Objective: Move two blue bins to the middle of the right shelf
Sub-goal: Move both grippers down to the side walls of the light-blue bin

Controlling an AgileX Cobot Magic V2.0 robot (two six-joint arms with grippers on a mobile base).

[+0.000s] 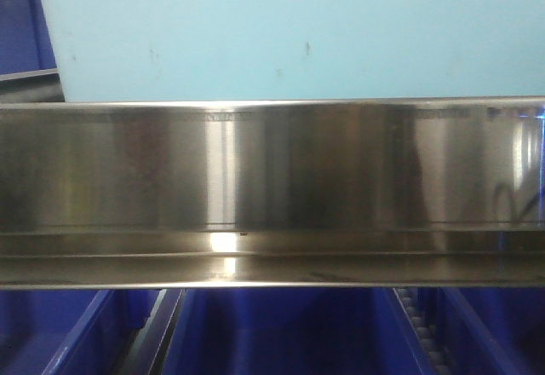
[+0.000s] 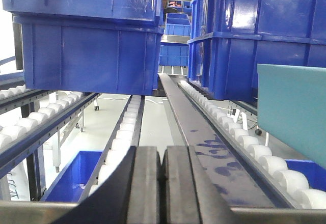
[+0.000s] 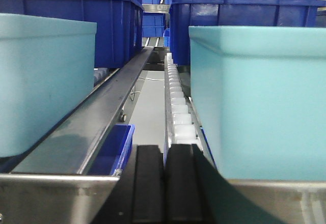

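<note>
Standing by the rig: nearest thing in the left wrist view is the left gripper [image 2: 162, 158] at 6 o'clock, black fingers pressed flat together with nothing between them, poking over the front edge of the steel shelf [image 1: 272, 179]. Same deal on the right wrist view: the right gripper [image 3: 164, 155] at 6 o'clock is pinched down to a hairline seam and holding nothing. From the front camera that shelf's broad brushed rail fills the whole middle band, and a pale bin [image 1: 289, 34] shows its wall at 12 o'clock right behind it; can't tell which of the two that one is. Just past the rail in the right wrist view, the left pale bin [image 3: 46, 81] sits at 9 o'clock and the right pale bin [image 3: 260, 102] at 3 o'clock, both on this shelf level and well apart. Between them run a flat steel divider [image 3: 102, 122] and a roller track [image 3: 175, 102], and the right gripper lines up with that gap, touching neither bin. The left wrist view catches a pale corner at 3 o'clock too. Down through the gap, a small dark blue bin [image 3: 114, 145] sits on a lower level. Farther back toward 12 o'clock, dark blue bins [image 2: 86, 46] are stacked on the rollers.
</note>
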